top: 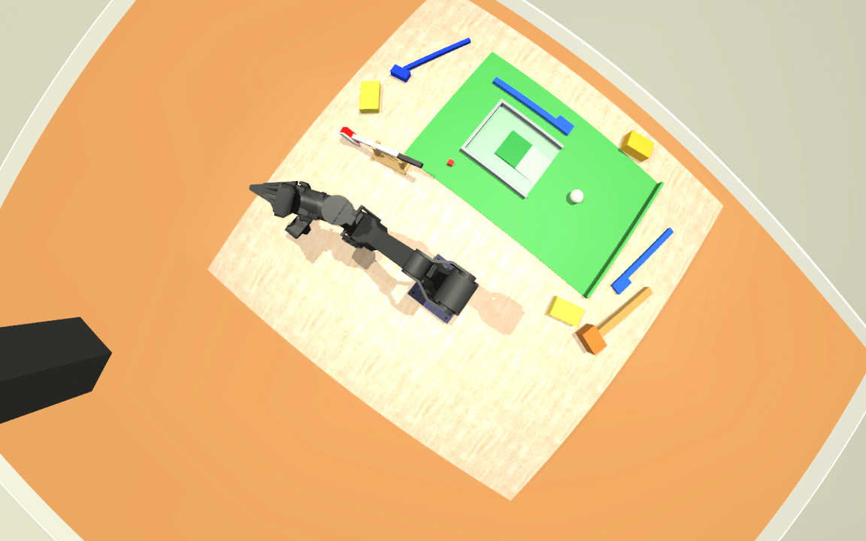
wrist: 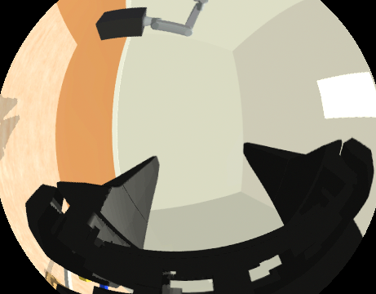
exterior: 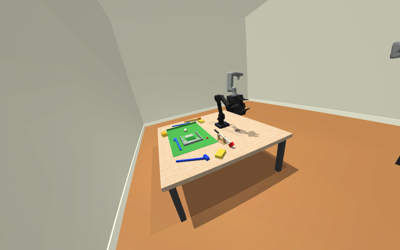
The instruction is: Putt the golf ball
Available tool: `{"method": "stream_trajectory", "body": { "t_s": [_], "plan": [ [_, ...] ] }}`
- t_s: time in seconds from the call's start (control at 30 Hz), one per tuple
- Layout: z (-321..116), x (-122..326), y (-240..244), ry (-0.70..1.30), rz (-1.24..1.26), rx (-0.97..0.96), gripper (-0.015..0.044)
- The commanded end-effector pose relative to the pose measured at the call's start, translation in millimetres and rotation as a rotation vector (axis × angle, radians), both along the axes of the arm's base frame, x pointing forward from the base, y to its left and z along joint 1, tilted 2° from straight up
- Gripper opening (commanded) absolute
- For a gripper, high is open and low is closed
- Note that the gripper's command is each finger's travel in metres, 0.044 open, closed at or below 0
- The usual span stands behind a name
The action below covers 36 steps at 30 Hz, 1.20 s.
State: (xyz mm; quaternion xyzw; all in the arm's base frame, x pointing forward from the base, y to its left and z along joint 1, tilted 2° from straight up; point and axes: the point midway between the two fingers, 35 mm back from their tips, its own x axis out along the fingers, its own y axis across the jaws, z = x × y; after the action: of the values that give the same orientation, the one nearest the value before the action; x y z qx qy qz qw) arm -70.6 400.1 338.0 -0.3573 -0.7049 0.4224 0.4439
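Note:
My gripper (top: 252,187) (exterior: 249,104) (wrist: 201,153) is open and empty, raised high near the table's edge, fingers pointing outward. The red putter (top: 379,146) (exterior: 225,138) rests on a wooden stand (top: 392,161) (exterior: 221,140), its red head past one end and its dark grip towards the green mat (top: 523,228) (exterior: 201,143). My gripper is well away from it. The white golf ball (top: 576,196) (exterior: 185,130) lies on the mat, near the low end of the pale ramp (top: 539,169). The ramp leads to the raised green (top: 513,148) (exterior: 190,137) inside grey walls.
A small red cube (top: 450,162) (exterior: 207,137) lies on the mat beside the walls. Blue mallets (top: 437,55) (top: 530,103) (top: 644,258), an orange mallet (top: 591,339) and yellow blocks (top: 369,97) (top: 637,146) (top: 565,310) lie around. A raised strip (top: 625,240) edges the mat.

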Motion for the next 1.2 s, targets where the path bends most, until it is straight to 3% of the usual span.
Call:
{"method": "stream_trajectory", "body": {
  "t_s": [0.0, 0.27, 0.5, 1.17],
  "plan": [
    [-1, 1, 1, 0.003, -0.003, -0.007, 0.0426],
    [-54, 81, 49, 0.216, -0.191, -0.434, 0.0440],
    [-95, 142, 54, 0.404, -0.365, -0.723, 0.0440],
    [-170, 257, -30, 0.932, -0.877, -1.309, 0.0440]
  ]
}}
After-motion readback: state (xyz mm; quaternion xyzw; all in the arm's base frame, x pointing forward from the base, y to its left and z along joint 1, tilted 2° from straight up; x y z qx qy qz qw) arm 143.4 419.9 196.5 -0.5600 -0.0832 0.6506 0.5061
